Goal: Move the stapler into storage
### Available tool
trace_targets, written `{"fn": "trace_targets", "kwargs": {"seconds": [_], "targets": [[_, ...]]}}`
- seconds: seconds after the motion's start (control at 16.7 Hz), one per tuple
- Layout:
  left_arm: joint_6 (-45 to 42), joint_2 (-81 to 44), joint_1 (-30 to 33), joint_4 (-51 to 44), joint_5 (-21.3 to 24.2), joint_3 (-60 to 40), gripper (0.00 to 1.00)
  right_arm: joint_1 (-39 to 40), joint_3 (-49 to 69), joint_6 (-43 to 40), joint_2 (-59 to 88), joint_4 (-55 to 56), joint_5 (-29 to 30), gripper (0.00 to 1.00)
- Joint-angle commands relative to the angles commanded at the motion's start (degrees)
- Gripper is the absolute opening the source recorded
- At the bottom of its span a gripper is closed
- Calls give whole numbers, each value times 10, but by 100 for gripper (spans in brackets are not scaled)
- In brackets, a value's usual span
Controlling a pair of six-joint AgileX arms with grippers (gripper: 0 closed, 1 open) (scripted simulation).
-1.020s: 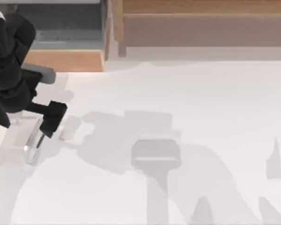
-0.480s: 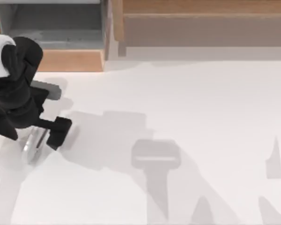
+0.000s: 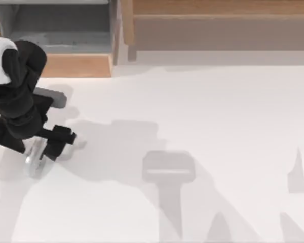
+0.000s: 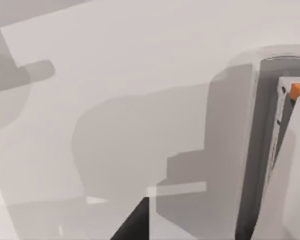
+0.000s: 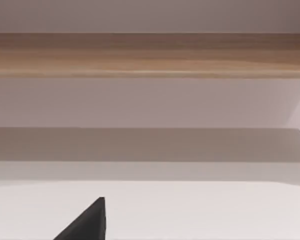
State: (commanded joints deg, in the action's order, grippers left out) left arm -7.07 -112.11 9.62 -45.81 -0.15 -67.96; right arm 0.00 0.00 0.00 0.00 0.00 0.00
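We are seeing a white table lying under everything. A wide tan wood unit is standing along the table's far edge.

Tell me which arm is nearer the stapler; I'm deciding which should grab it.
Left. The left end effector hovers right beside the stapler at the table's left side. The right arm is off toward the table's right, far from it.

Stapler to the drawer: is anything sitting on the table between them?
Nothing visible does. The stapler lies near the table's left edge with the left gripper over it. The stretch of table up to the drawer at the top left is bare; its tan front panel faces the stapler.
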Motion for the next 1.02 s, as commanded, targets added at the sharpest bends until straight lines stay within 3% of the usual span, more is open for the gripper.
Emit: {"fn": "trace_targets", "kwargs": {"seconds": [0.42,1.02], "targets": [[0,0,0,0,0,0,2,0,0,0,0,0,0,100],[-1,1,0,-2,0,-1,0,0,0,0,0,0,0,100]]}}
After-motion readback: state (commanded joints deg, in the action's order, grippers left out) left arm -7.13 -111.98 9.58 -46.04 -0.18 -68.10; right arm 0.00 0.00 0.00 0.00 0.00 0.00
